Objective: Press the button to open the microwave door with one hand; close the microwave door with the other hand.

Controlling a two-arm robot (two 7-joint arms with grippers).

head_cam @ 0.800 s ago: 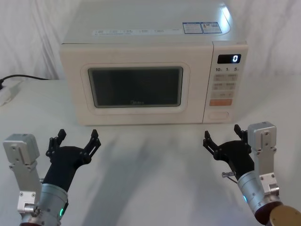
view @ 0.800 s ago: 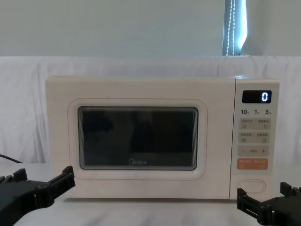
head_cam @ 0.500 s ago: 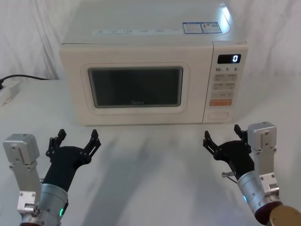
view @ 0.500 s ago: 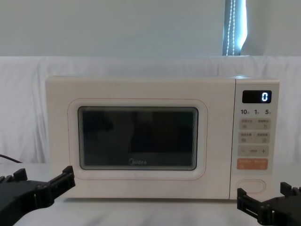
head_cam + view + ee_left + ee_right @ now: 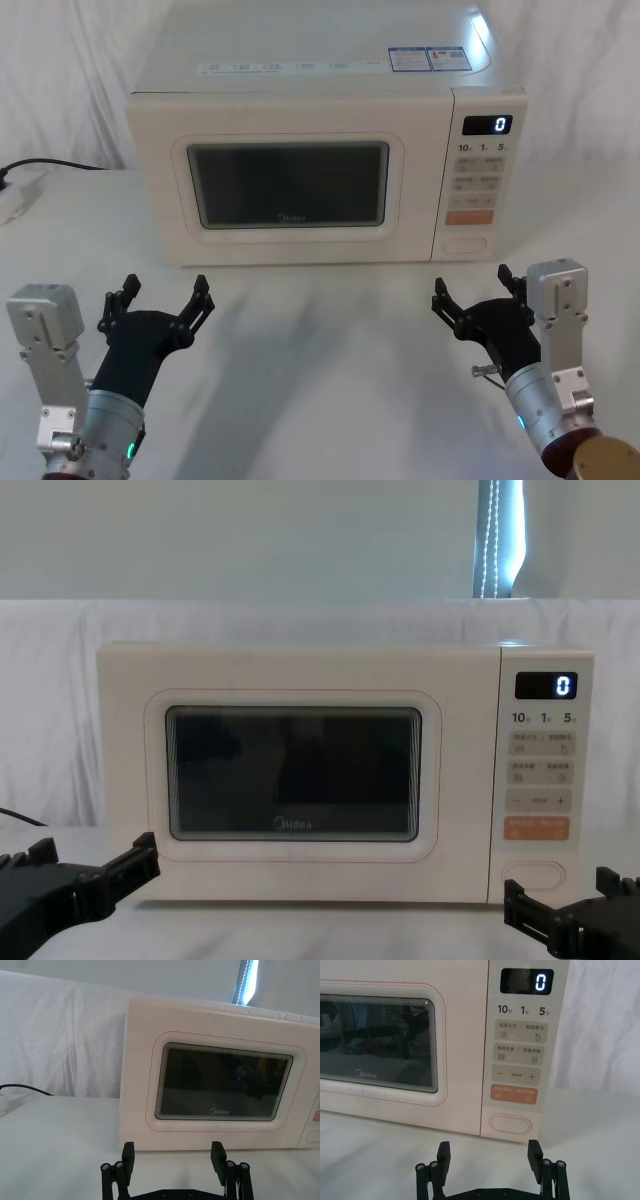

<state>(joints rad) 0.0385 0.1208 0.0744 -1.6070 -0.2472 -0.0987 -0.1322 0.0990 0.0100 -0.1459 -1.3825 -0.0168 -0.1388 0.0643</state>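
The cream microwave door [image 5: 290, 255] with its dark mesh window is flush with the oven, also seen at the door [image 5: 295, 875], door [image 5: 142, 1085] and door [image 5: 455, 1060]. The pill-shaped button [image 5: 464, 243] sits at the bottom of the control panel, below the orange key; the button [image 5: 509, 1124] faces my right gripper, and the button [image 5: 534, 874] shows low on the panel. My left gripper [image 5: 163, 291] hovers open over the table in front of the door's left part, left gripper [image 5: 172, 1152], left gripper [image 5: 95, 865]. My right gripper [image 5: 473, 283] stands open a short way in front of the button, right gripper [image 5: 489, 1152], right gripper [image 5: 565, 895].
The microwave stands on a white cloth-covered table [image 5: 320, 340]. A black cable [image 5: 60, 165] and a white plug block [image 5: 15, 200] lie at the far left. White cloth hangs behind the oven. The display [image 5: 487, 125] reads 0.
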